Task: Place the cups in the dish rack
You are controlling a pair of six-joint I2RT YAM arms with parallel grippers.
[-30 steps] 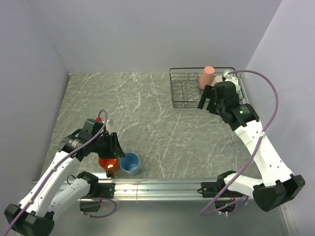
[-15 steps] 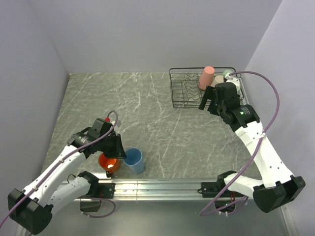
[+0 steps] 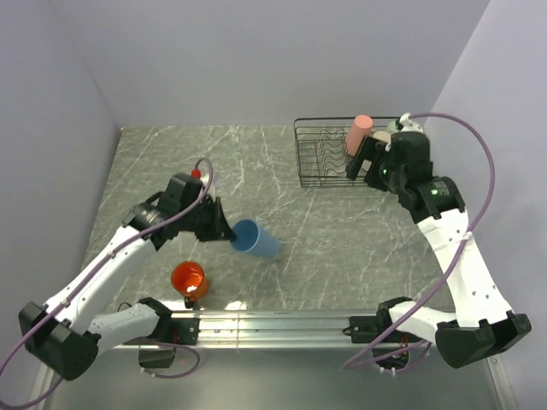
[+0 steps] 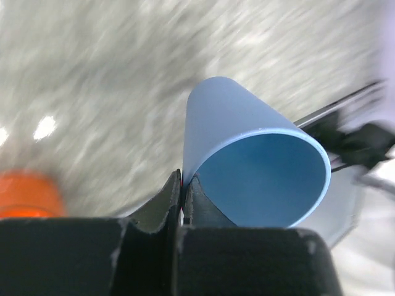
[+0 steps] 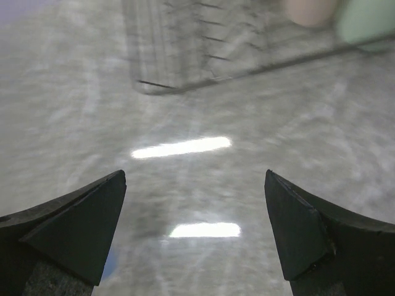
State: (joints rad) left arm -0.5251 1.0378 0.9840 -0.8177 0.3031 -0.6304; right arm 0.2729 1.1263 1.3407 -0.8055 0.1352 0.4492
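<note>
**Left arm.** The left end effector is closed on the light blue cup. The rim wall is pinched between the two fingers, one inside the mouth and one outside. The cup is carried on its side, with the mouth turned back toward the wrist and the base pointing away from the fingers. The base clears the surface. The orange mug stands upright on the surface behind the left end effector, toward the arm's own base and apart from the held cup. In the left wrist view it is seen only as a blurred orange patch at the lower left.

**Right arm.** The right end effector is spread wide and nothing is held between its fingers. It hangs over the surface just in front of the dish rack, whose near wire edge lies ahead of the fingertips in the right wrist view.

**Rack contents.** A salmon pink cup stands in the rack beyond the right end effector and rises above the wire rim. A pale green cup is seen beside it in the rack, ahead and to the right of the fingers. Both are blurred in the wrist view, and further cups behind the arm cannot be made out clearly.
</note>
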